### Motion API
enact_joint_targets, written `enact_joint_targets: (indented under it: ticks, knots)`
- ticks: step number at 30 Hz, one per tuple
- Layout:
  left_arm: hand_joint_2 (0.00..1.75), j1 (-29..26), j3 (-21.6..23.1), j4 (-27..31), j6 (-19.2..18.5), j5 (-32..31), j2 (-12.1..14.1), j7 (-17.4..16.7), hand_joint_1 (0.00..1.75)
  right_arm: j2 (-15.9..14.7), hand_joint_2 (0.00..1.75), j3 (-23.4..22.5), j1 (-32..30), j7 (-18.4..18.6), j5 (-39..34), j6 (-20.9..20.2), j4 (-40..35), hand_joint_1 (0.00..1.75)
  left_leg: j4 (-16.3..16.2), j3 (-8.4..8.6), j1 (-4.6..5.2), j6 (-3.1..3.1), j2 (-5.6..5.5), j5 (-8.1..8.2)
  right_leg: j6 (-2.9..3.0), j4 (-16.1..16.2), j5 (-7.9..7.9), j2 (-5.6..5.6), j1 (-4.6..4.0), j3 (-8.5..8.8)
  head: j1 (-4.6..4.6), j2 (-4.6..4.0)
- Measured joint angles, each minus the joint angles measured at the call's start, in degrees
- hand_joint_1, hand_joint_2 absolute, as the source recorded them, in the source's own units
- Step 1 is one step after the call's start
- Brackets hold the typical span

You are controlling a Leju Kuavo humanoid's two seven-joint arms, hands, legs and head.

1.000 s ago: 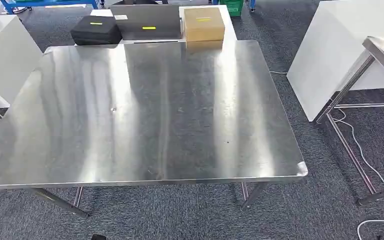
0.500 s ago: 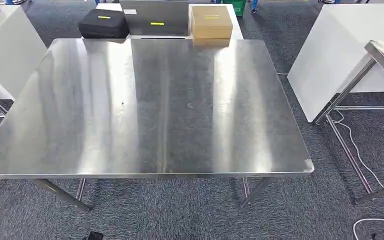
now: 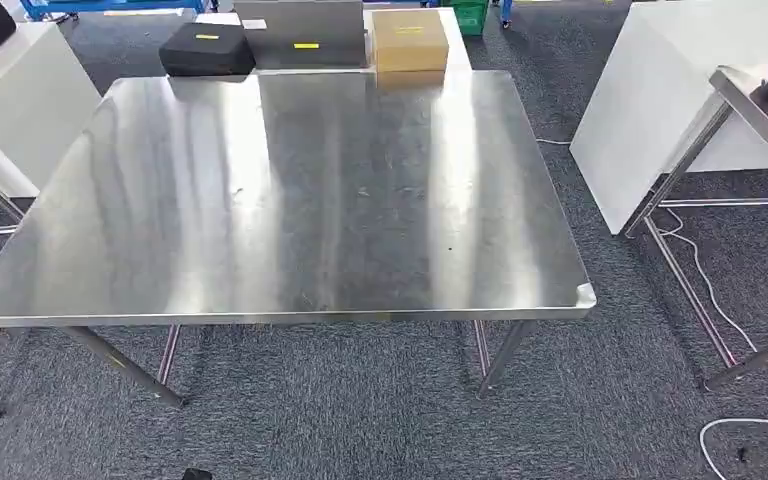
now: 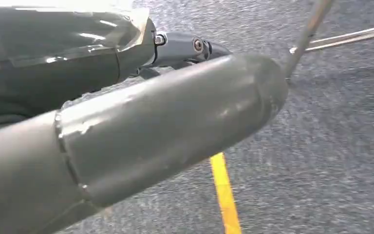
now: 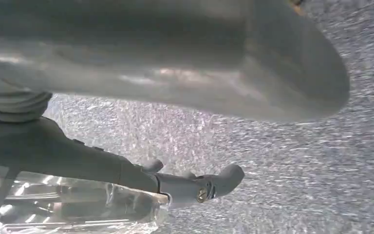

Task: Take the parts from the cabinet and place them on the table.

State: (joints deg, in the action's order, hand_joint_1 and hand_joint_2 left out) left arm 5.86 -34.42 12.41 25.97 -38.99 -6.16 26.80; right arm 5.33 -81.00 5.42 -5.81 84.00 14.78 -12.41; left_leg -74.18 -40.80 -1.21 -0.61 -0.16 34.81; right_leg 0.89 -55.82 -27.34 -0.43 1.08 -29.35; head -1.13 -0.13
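Steel surface (image 3: pixel 290 200) bare; both hands (image 4: pixel 126 122) (image 5: pixel 175 58) open and empty; placement pending.

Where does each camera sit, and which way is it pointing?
Head view: high on the body, looking down at a steel table on grey carpet.
Left wrist view: behind the left hand, which is open and empty; faces the floor.
Right wrist view: behind the right hand, open and empty; faces the floor.
All share the carpet.
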Motion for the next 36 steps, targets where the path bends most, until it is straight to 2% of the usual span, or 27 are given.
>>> enact_joint_targets:
  ticks: [1, 2, 4, 5, 6, 9, 10, 11, 12, 14, 16, 17, 18, 19, 20, 21, 22, 25, 26, 27, 28, 30, 31, 32, 33, 35, 36]
  knots:
    - [0.00, 0.0, 0.0, 0.0, 0.0, 0.0, 0.0, 0.0, 0.00, 0.0, 0.00, 0.0, 0.0, 0.0, 0.0, 0.0, 0.0, 0.00, -0.9, 0.41, 0.00, 0.02, 0.00, -0.51, -0.13, -0.2, 0.38, -0.02, -0.03, -0.41, 0.00, 0.00]
    - [0.00, 0.0, 0.0, 0.0, 0.0, 0.0, 0.0, 0.0, 0.00, 0.0, 0.00, 0.0, -0.1, 0.0, 0.0, 0.0, 0.0, 0.00, 0.4, 2.17, -0.01, 0.07, 0.01, -2.28, -0.37, -0.5, 0.88, 0.01, -0.03, -1.23, 0.00, 0.00]
    - [0.00, 0.1, 0.0, 0.0, 0.0, 0.0, 0.0, 0.0, 0.00, 0.0, 0.00, 0.0, -0.2, 0.0, 0.0, 0.0, 0.0, 0.00, 9.7, 9.15, -0.13, 0.26, 0.04, -5.59, -0.82, -1.1, 1.31, 0.02, 0.04, -2.38, -0.02, 0.00]
    - [0.00, 0.2, 0.0, 0.0, 0.0, 0.0, 0.0, 0.0, 0.00, 0.0, 0.00, 0.0, -0.1, 0.0, 0.0, 0.0, 0.0, 0.00, 15.2, 12.62, -0.19, 0.42, -0.03, -4.96, -1.06, -1.6, 1.46, 0.01, 0.02, -2.66, -0.07, 0.00]
    - [0.00, 0.3, 0.0, 0.0, 0.0, 0.0, 0.0, 0.0, 0.00, 0.0, 0.00, 0.0, -0.1, 0.0, 0.0, 0.0, 0.0, 0.00, 16.5, 13.52, 0.15, 0.71, -0.14, -4.38, -1.44, -1.8, 1.71, 0.03, -0.36, -3.12, -0.05, 0.00]
    - [0.00, 0.2, 0.0, 0.0, 0.0, 0.0, 0.0, 0.0, 0.00, 0.0, 0.00, 0.0, 0.1, 0.0, 0.0, 0.0, 0.0, 0.00, 16.3, 12.56, 0.67, 1.68, -0.11, -5.02, -2.84, -1.5, 2.77, 0.00, -0.37, -3.36, 0.13, 0.00]
    - [0.00, 0.3, 0.0, 0.0, 0.0, 0.0, -0.1, 0.0, 0.00, 0.0, 0.00, 0.0, -0.1, 0.0, -0.1, 0.0, 0.0, 0.00, 17.0, 12.13, 0.55, 2.62, 0.03, -5.98, -3.39, -1.5, 3.15, 0.07, -0.93, -3.98, 0.09, 0.00]
    - [0.00, 0.4, 0.0, 0.0, 0.0, 0.0, -0.3, 0.0, 0.00, -0.1, 0.00, 0.0, -0.1, 0.0, -0.1, 0.0, 0.0, 0.00, 17.2, 11.62, 0.35, 3.16, 0.44, -6.65, -3.23, -2.5, 2.20, 0.11, -0.33, -4.64, 0.04, 0.00]
    - [0.00, 0.4, 0.0, 0.0, 0.0, 0.0, -0.2, 0.0, 0.00, -0.1, 0.00, 0.0, -0.1, 0.0, -0.1, 0.0, 0.0, 0.00, 17.3, 10.64, 0.38, 3.93, 0.32, -7.34, -2.49, -5.3, -0.91, 0.17, -0.46, -6.04, 0.26, 0.00]
    - [0.00, 0.5, 0.0, 0.0, 0.0, 0.0, -0.1, 0.0, 0.00, 0.0, 0.00, 0.0, -0.1, 0.0, -0.1, 0.0, 0.0, 0.00, 17.2, 10.03, 0.40, 3.94, 0.34, -7.79, -2.19, -8.7, -3.40, 0.20, -0.35, -7.30, 0.50, 0.00]
    - [0.00, 0.4, 0.0, 0.0, 0.0, 0.0, -0.2, 0.0, 0.00, 0.0, 0.00, 0.0, -0.2, 0.0, -0.1, 0.0, 0.0, 0.00, 17.2, 8.18, 0.56, 3.90, 0.48, -9.16, -2.39, -17.8, -7.82, 0.21, -0.29, -9.88, 0.48, 0.00]
    - [0.00, 0.4, 0.0, 0.0, 0.0, 0.0, -0.2, 0.0, 0.00, 0.0, 0.00, 0.0, -0.2, 0.0, -0.1, 0.0, 0.0, 0.00, 17.2, 7.53, 0.59, 3.82, 0.54, -9.68, -2.86, -19.2, -7.69, 0.21, -0.29, -9.64, 0.55, 0.00]
    - [0.00, 0.4, 0.0, 0.0, 0.0, 0.0, -0.2, 0.0, 0.00, -0.1, 0.00, 0.0, -0.2, 0.0, -0.1, 0.0, 0.0, 0.00, 17.1, 6.74, 0.59, 3.69, 0.59, -10.31, -3.59, -18.1, -6.25, 0.20, -0.28, -7.91, 0.52, 0.00]
    - [0.00, 0.4, 0.0, 0.0, 0.0, 0.0, -0.2, 0.0, 0.00, -0.1, 0.00, 0.0, -0.1, 0.0, -0.2, 0.0, 0.0, 0.00, 17.1, 6.28, 0.58, 3.55, 0.60, -10.68, -4.01, -15.7, -4.95, 0.20, -0.27, -5.99, 0.59, 0.00]
    - [0.00, 0.4, 0.0, 0.0, 0.0, 0.0, -0.2, 0.0, 0.00, -0.2, 0.00, 0.0, -0.1, 0.0, -0.2, 0.0, 0.0, 0.00, 17.1, 5.62, 0.56, 3.29, 0.59, -11.29, -4.42, -9.7, -3.15, 0.18, -0.19, -1.70, 0.54, 0.00]
    - [0.00, 0.4, 0.0, 0.0, 0.0, 0.0, -0.2, 0.0, 0.00, -0.3, 0.00, 0.0, 0.0, 0.0, -0.1, 0.0, 0.0, 0.00, 17.0, 5.31, 0.57, 2.97, 0.57, -11.75, -4.28, -4.1, -2.79, 0.18, 0.01, 2.19, 0.59, 0.00]
    - [0.00, 0.4, 0.0, 0.0, 0.0, 0.0, -0.2, 0.0, 0.00, -0.3, 0.00, 0.0, 0.2, 0.0, 0.0, 0.0, 0.0, 0.00, 16.8, 4.88, 0.90, 2.51, 0.56, -12.08, -3.64, 1.1, -4.28, 0.26, -0.32, 5.46, 0.61, 0.00]
    - [0.00, 0.5, -0.1, 0.0, 0.0, 0.1, -0.2, 0.1, 0.00, -0.3, 0.00, 0.1, 0.1, -0.1, 0.0, 0.0, 0.0, 0.00, 17.0, 5.00, 0.70, 1.50, 0.60, -13.38, -2.43, 0.4, -3.42, 0.55, -1.05, 3.70, 0.52, 0.00]
    - [0.00, 0.4, -0.2, 0.0, 0.0, 0.1, -0.2, 0.1, 0.00, -0.3, 0.00, 0.2, 0.1, -0.1, 0.0, 0.0, 0.0, 0.00, 17.2, 4.94, 0.67, 1.02, 0.59, -13.79, -1.76, 0.5, -3.05, 0.51, -0.87, 3.48, 0.54, 0.00]
    - [0.00, 0.4, -0.4, 0.0, 0.0, 0.1, -0.1, 0.1, 0.00, -0.3, 0.00, 0.2, 0.2, -0.1, 0.0, 0.0, 0.0, 0.00, 16.7, 4.27, 0.29, 0.81, 0.46, -13.25, -0.87, 0.7, -2.33, 0.36, 0.27, 2.99, 0.68, 0.00]
    - [0.00, 0.3, -0.4, 0.0, -0.1, 0.1, -0.1, 0.1, 0.00, -0.3, 0.00, 0.2, 0.3, -0.1, 0.0, 0.0, 0.0, 0.00, 15.0, 3.54, 0.28, 0.51, 0.31, -10.21, -0.56, 0.6, -1.74, 0.31, -0.02, 2.39, 0.35, 0.00]
    - [0.00, 0.2, -0.5, 0.0, -0.1, 0.1, -0.2, 0.2, 0.00, -0.3, 0.00, 0.3, 0.1, -0.1, 0.0, 0.0, 0.0, 0.00, 7.1, 1.47, 0.16, 0.14, 0.26, -2.99, 0.21, 0.6, -0.79, 0.14, -0.23, 1.21, -0.02, 0.00]
    - [0.00, 0.2, -0.5, 0.0, -0.1, 0.1, -0.1, 0.2, 0.00, -0.3, 0.00, 0.4, 0.0, -0.1, 0.0, 0.0, 0.0, 0.00, 3.2, 0.67, 0.15, -0.01, 0.27, -0.96, 0.25, 0.6, -0.33, 0.08, -0.37, 0.62, 0.06, 0.00]
    - [0.00, 0.2, -0.6, 0.0, -0.1, 0.1, -0.1, 0.1, 0.00, -0.3, 0.00, 0.4, 0.0, -0.1, 0.0, 0.0, 0.0, 0.00, 0.5, 0.47, 0.15, -0.07, 0.27, -0.47, 0.28, 0.5, 0.12, 0.07, -0.44, 0.03, 0.02, 0.00]
    - [0.00, 0.2, -0.7, 0.0, -0.1, 0.1, -0.1, 0.1, 0.00, -0.3, 0.00, 0.4, 0.0, -0.1, -0.1, 0.0, 0.0, 0.00, 0.3, 1.45, 0.14, 0.00, 0.27, -1.56, 0.13, 0.3, 0.51, 0.08, -0.51, -0.29, 0.00, 0.00]
    - [0.00, 0.3, -0.7, 0.0, -0.1, 0.0, -0.1, 0.1, 0.00, -0.3, 0.00, 0.4, -0.1, -0.1, -0.3, -0.1, 0.0, 0.00, 5.7, 6.01, 0.13, 0.26, 0.28, -4.89, -0.15, -0.3, 1.11, 0.15, -0.51, -1.29, 0.00, 0.00]
    - [0.00, 0.4, -0.7, 0.0, -0.1, -0.2, -0.1, 0.1, 0.00, -0.3, 0.00, 0.4, -0.1, -0.1, -0.5, -0.1, 0.0, 0.00, 12.3, 10.65, 0.13, 0.69, 0.24, -6.34, -0.31, -0.6, 1.23, 0.18, -0.52, -1.67, -0.02, 0.00]
